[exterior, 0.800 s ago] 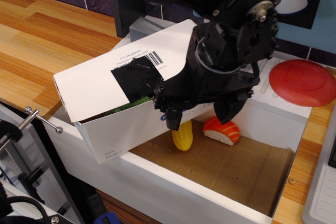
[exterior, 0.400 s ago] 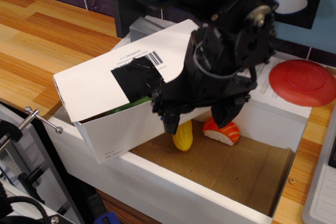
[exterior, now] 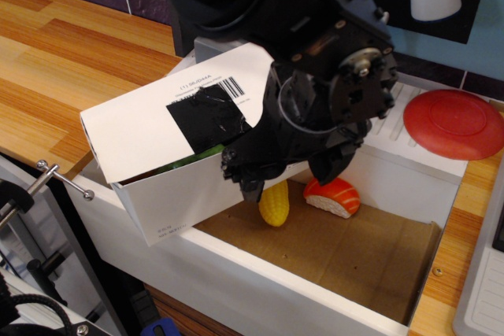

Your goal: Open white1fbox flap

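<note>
1 white1fbox, left end of sink basin, propped on near-left rim. 1 flap w/ black tape + barcode label, lifted slightly at near edge; green stuff visible in gap. In basin on brown cardboard: 1 corn, 1 salmon sushi. 1 red disc far right on counter. Gripper at flap's right edge, fingers spread apart, touching/overlapping flap; grip on it—can't tell.
</note>
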Robot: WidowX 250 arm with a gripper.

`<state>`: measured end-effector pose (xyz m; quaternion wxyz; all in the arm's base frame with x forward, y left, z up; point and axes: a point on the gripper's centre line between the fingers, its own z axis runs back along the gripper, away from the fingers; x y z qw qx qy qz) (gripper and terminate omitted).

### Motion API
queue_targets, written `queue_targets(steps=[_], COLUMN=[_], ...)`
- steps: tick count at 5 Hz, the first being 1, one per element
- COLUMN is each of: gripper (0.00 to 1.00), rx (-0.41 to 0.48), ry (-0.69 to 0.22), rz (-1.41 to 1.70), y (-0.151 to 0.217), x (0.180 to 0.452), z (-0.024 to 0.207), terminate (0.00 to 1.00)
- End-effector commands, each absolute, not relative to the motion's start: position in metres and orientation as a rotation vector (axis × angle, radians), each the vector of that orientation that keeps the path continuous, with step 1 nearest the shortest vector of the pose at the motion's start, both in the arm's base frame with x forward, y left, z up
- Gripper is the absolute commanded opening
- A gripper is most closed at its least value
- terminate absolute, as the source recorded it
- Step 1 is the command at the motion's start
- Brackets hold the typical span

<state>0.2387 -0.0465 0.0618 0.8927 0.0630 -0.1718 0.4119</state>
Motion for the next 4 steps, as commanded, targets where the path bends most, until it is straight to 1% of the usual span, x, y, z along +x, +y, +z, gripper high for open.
queue_targets(steps=[1, 2, 4], gripper=[1.0, 1.0, 1.0], rx=[0.079, 0.069, 0.131], ry=[-0.452, -0.47, -0.548], rz=[0.895, 0.897, 0.895], y=[-0.038, -0.033, -0.025], x=[0.258, 0.261, 0.263], z=[0.075, 0.075, 0.089], terminate=[0.0, 0.0, 0.0])
